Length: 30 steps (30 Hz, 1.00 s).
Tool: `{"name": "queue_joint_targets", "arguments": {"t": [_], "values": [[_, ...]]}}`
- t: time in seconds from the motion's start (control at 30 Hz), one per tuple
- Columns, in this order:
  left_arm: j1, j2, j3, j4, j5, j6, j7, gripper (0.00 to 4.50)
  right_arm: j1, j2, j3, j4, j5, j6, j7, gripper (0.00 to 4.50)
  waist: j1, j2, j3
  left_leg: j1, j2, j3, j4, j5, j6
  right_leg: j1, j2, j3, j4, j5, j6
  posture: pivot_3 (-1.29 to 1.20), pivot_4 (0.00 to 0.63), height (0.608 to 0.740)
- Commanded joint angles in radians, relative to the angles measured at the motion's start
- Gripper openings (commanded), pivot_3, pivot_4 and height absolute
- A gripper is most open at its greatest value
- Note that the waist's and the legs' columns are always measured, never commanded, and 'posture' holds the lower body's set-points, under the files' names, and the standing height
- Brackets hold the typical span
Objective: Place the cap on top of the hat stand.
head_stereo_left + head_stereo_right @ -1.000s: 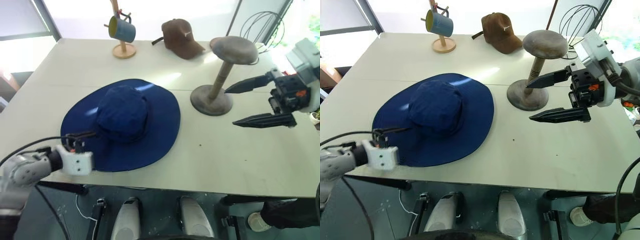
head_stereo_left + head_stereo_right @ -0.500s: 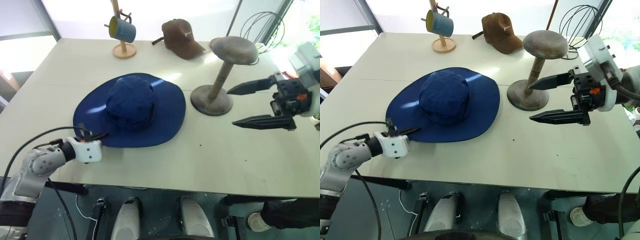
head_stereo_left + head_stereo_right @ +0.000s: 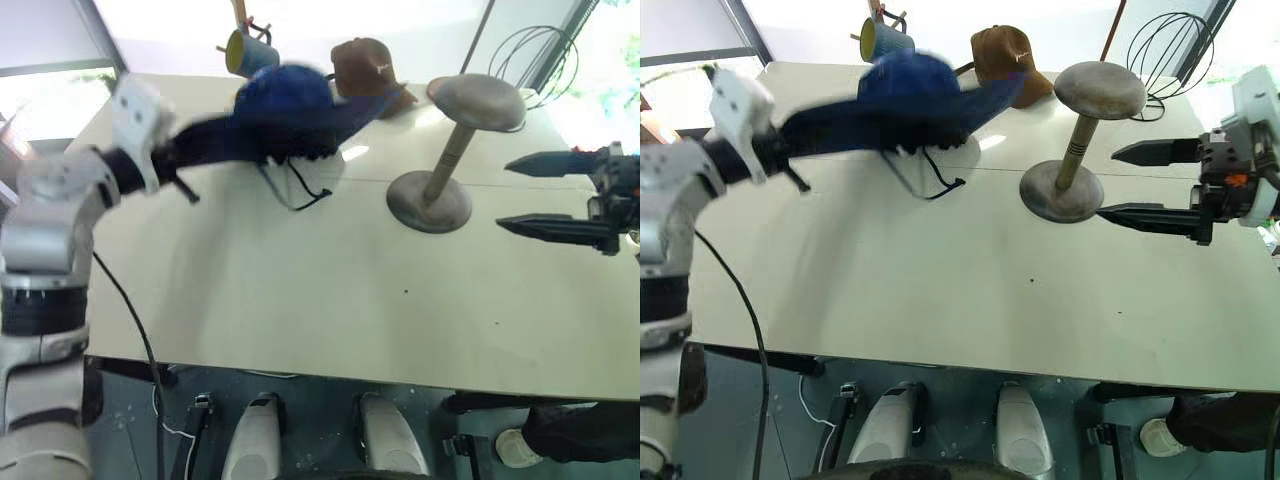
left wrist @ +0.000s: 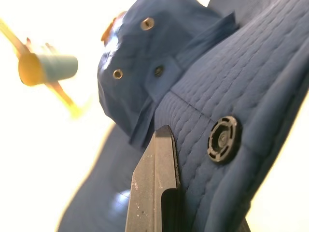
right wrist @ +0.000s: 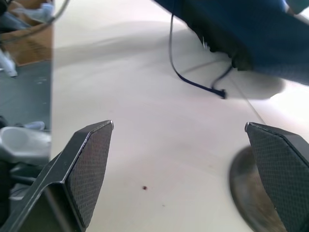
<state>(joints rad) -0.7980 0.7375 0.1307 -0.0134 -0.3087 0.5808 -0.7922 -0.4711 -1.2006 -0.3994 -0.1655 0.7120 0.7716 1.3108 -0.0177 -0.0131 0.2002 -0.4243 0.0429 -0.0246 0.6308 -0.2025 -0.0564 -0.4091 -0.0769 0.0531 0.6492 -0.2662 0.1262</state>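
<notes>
The cap [image 3: 290, 105], a navy-blue sun hat with a wide floppy brim, hangs in the air over the back left of the table. Its chin cord [image 3: 300, 190] dangles beneath it. My left gripper [image 3: 180, 155] is shut on the brim's edge; in the left wrist view one finger [image 4: 154, 183] presses against the quilted brim [image 4: 231, 82]. The hat stand [image 3: 450, 150] is upright to the right of the cap, its padded top [image 3: 475, 100] bare. My right gripper [image 3: 503, 195] is open and empty, level, just right of the stand's base [image 5: 251, 193].
A brown baseball cap [image 3: 365, 65] lies at the back of the table [image 3: 330, 300], partly behind the lifted cap. A wooden mug tree with a blue mug [image 3: 245, 50] stands at the back left. A wire frame [image 3: 540, 55] is at the back right.
My left gripper shut on the cap's brim and lifted the cap off the table, up and towards the back. My right gripper drew a little to the right, away from the stand.
</notes>
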Motion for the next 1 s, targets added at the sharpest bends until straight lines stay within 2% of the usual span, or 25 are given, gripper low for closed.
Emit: {"name": "queue_joint_targets", "arguments": {"t": [0.03,0.17,0.33,0.47,0.6,0.73,1.0], "values": [[-0.156,-0.048,-0.018,0.084,-0.009,0.057,0.051,0.05,0.019,-0.026,-0.082,0.003,-0.004,-0.016,-0.025,4.50,0.001,0.000,0.000,0.000,0.000,0.000,0.000,0.000,0.000,0.000,0.000,0.000,0.000,0.000,0.000,0.00,0.150,0.738],[-0.328,-0.135,-0.053,0.242,0.035,0.029,0.117,0.05,0.046,-0.026,-0.125,-0.002,0.000,-0.016,-0.049,4.50,0.001,-0.001,0.000,0.000,-0.001,-0.001,0.000,0.000,0.000,0.000,0.000,0.000,0.000,0.000,0.001,0.00,0.150,0.738],[-0.513,-0.254,-0.106,0.466,0.104,-0.128,0.155,0.05,0.064,-0.030,-0.158,-0.004,0.006,-0.013,-0.075,4.50,0.001,-0.001,0.000,-0.001,-0.002,-0.002,0.000,0.000,0.000,0.000,0.000,0.000,-0.001,0.001,0.003,0.00,0.150,0.738],[-0.684,-0.368,-0.140,0.700,0.160,-0.325,0.172,0.05,0.076,-0.034,-0.187,-0.003,0.004,-0.011,-0.091,4.50,0.003,-0.001,0.001,-0.002,-0.002,-0.002,0.000,0.000,0.000,0.000,0.000,0.000,-0.002,0.001,0.003,0.00,0.150,0.738],[-0.786,-0.449,-0.141,0.841,0.176,-0.448,0.163,0.05,0.090,-0.044,-0.224,-0.001,0.004,-0.001,-0.101,4.50,0.004,-0.002,0.001,-0.003,-0.003,-0.002,-0.001,0.000,0.000,0.000,0.000,0.000,-0.003,0.000,0.004,0.00,0.150,0.738],[-0.773,-0.503,-0.191,0.817,0.218,-0.593,0.112,0.05,0.126,-0.048,-0.281,-0.018,0.013,0.030,-0.109,4.50,-0.001,-0.001,0.001,-0.003,-0.004,-0.002,-0.002,0.000,0.000,-0.001,-0.001,0.000,-0.003,-0.001,0.005,0.00,0.150,0.738],[-0.529,-0.492,-0.329,0.606,0.364,-0.821,0.085,0.05,0.266,-0.054,-0.483,-0.068,0.003,0.149,-0.107,4.50,0.003,0.000,0.000,-0.002,-0.004,-0.002,-0.001,0.000,0.000,0.000,-0.001,0.000,-0.002,-0.001,0.005,0.00,0.150,0.738]]}}
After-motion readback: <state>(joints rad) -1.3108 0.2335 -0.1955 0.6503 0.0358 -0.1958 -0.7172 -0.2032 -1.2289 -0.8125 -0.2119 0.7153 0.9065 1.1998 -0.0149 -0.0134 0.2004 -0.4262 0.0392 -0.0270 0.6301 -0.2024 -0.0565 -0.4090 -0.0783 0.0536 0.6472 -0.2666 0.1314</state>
